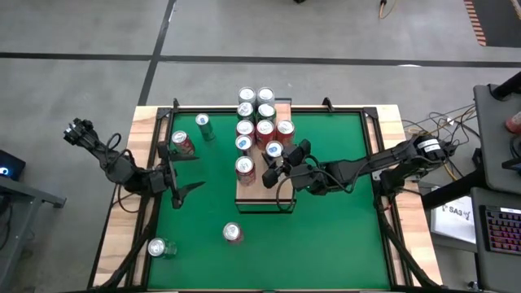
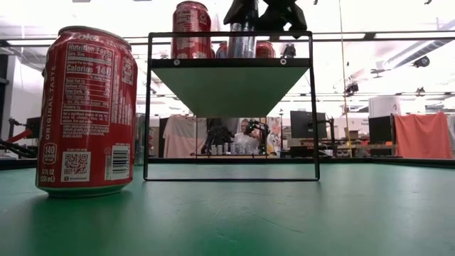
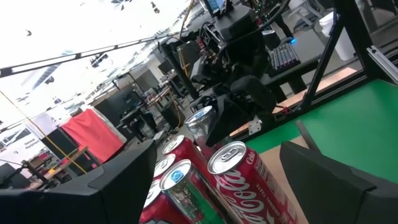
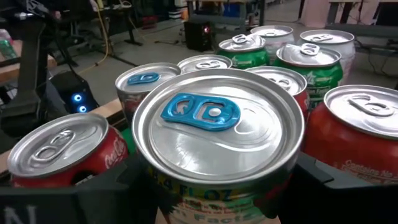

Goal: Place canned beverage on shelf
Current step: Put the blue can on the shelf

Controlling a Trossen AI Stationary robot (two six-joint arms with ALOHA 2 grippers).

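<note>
Right tool (image 1: 275, 161) poised at blue-tab can (image 4: 217, 134) over crowded shelf (image 1: 281, 195); neighbours could topple on closing. Left tool (image 1: 181, 175) apart, idle.

From above, my right gripper (image 1: 273, 161) covers only the lower edge of the blue-tabbed can (image 1: 273, 150), so its top shows there. In my right wrist view that can's label (image 4: 205, 208) runs off the picture's edge and I cannot read it. At table height the shelf (image 2: 229, 62) is seen edge-on: the cans on it overlap and I cannot count them. The near red cola can (image 2: 87, 110) is wholly in view. People beyond the table are too small to tell.
</note>
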